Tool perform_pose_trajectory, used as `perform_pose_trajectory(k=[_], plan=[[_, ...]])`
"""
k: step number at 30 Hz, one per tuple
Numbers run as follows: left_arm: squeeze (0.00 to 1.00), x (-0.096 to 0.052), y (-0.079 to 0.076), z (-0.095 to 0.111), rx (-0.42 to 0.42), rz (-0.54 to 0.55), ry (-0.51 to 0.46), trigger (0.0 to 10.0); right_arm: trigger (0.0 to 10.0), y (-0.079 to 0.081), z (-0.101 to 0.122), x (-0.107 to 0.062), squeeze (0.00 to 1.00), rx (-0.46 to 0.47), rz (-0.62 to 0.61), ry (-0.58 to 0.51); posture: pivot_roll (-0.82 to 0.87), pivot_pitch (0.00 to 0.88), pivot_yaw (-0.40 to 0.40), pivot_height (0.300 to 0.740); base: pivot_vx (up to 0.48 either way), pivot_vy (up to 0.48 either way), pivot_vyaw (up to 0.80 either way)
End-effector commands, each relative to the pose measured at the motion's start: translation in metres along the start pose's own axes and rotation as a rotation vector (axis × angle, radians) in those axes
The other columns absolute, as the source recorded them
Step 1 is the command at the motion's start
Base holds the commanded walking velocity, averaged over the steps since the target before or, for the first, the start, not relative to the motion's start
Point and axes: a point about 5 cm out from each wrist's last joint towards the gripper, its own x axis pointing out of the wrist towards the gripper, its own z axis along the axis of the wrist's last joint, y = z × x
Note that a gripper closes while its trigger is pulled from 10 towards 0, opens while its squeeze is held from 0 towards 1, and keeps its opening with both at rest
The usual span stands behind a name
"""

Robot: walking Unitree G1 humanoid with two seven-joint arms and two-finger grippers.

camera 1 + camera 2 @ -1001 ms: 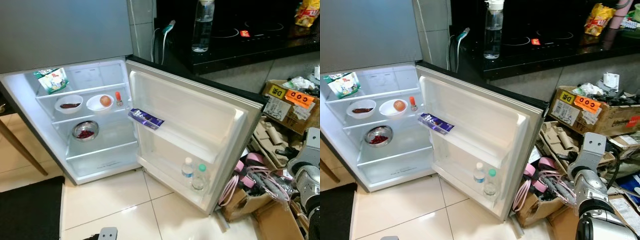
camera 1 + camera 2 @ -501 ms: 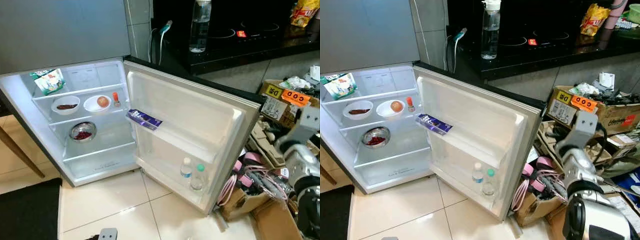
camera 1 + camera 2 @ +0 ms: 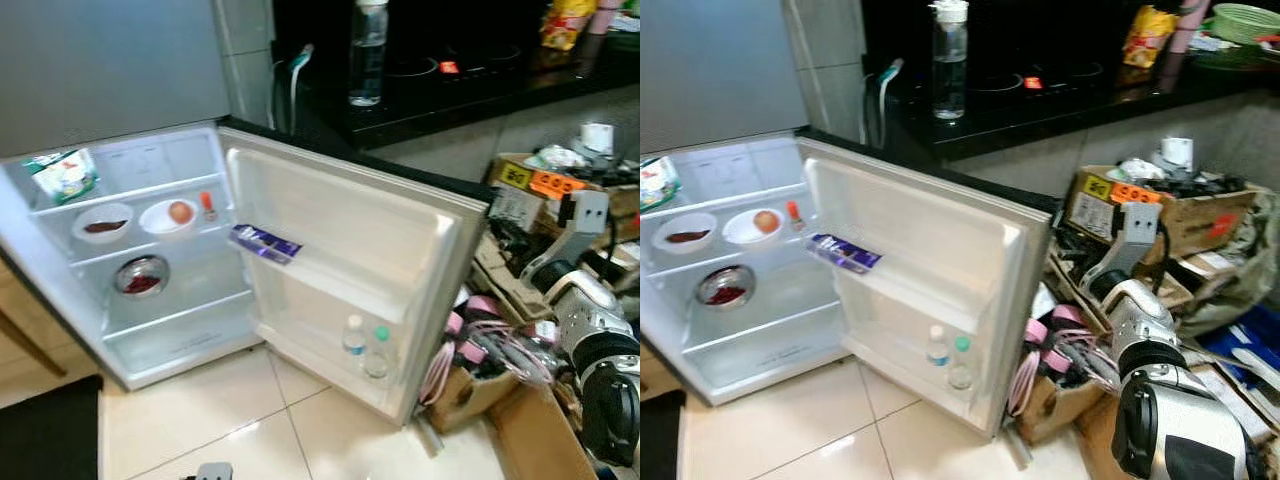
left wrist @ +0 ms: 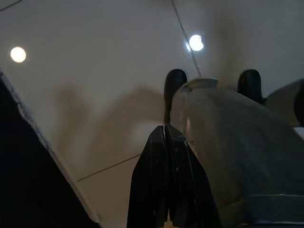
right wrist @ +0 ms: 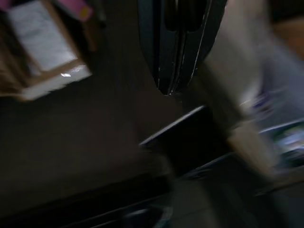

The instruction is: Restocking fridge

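Gaping fridge door (image 3: 340,265) swung out rightward, purple packet (image 3: 264,242) lengthwise along its shelf, both end effectors clenched empty

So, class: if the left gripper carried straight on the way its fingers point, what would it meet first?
Going by the left wrist view, the left gripper, fingers shut, points down at the pale tiled floor. Nothing lies between, so probably the floor, though depth is unclear.

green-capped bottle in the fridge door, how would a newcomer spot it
Start at the open fridge door and drop to its bottom rack, where two small bottles stand side by side. The green-capped bottle is nearer the door's outer edge; its neighbour has a white cap.
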Motion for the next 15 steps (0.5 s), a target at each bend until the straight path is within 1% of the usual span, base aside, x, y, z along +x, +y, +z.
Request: perform_pose_trajectory(k=[1, 5, 6, 8, 9, 10, 12, 13, 14, 15], plan=[[0.0, -0.001, -0.001, -0.006, -0.01, -0.002, 0.023, 10.0, 10.0, 0.024, -0.009, 0.013, 0.0, -0.012, 0.24, 0.082, -0.07, 0.0, -0.021, 0.74, 0.0, 0.0, 0.0], [0.0, 0.0, -0.001, -0.005, -0.013, -0.002, 0.022, 10.0, 10.0, 0.034, -0.015, 0.008, 0.0, 0.002, 0.464, 0.162, -0.08, 0.0, -0.021, 0.74, 0.0, 0.0, 0.0], [0.0, 0.0, -0.001, -0.005, -0.013, -0.002, 0.022, 10.0, 10.0, 0.034, -0.015, 0.008, 0.0, 0.002, 0.464, 0.162, -0.08, 0.0, -0.021, 0.74, 0.0, 0.0, 0.0], [0.0, 0.0, -0.001, -0.005, -0.014, -0.002, 0.021, 10.0, 10.0, 0.037, -0.017, 0.003, 0.0, 0.017, 0.548, 0.199, -0.08, 0.0, -0.021, 0.74, 0.0, 0.0, 0.0], [0.0, 0.0, -0.001, -0.005, -0.014, -0.002, 0.021, 10.0, 10.0, 0.037, -0.017, 0.003, 0.0, 0.017, 0.548, 0.199, -0.08, 0.0, -0.021, 0.74, 0.0, 0.0, 0.0], [0.0, 0.0, -0.001, -0.005, -0.015, -0.001, 0.02, 10.0, 10.0, 0.037, -0.021, 0.0, 0.0, 0.014, 0.578, 0.237, -0.07, 0.0, -0.023, 0.74, 0.0, 0.0, 0.0], [0.0, 0.0, -0.001, -0.004, -0.015, 0.0, 0.017, 10.0, 10.0, 0.033, -0.036, -0.012, 0.0, -0.041, 0.584, 0.389, -0.07, 0.0, -0.023, 0.74, 0.0, 0.0, 0.0], [0.0, 0.0, -0.001, -0.004, -0.015, 0.0, 0.016, 10.0, 10.0, 0.03, -0.042, -0.017, 0.0, -0.066, 0.567, 0.461, -0.07, 0.0, -0.023, 0.74, 0.0, 0.0, 0.0], [0.0, 0.0, -0.001, -0.003, -0.015, 0.0, 0.015, 10.0, 10.0, 0.028, -0.045, -0.021, 0.0, -0.08, 0.554, 0.503, -0.07, 0.0, -0.023, 0.74, 0.0, 0.0, 0.0], [0.0, 0.0, -0.001, -0.003, -0.015, 0.0, 0.015, 10.0, 10.0, 0.028, -0.045, -0.021, 0.0, -0.08, 0.554, 0.503, -0.07, 0.0, -0.023, 0.74, 0.0, 0.0, 0.0]])
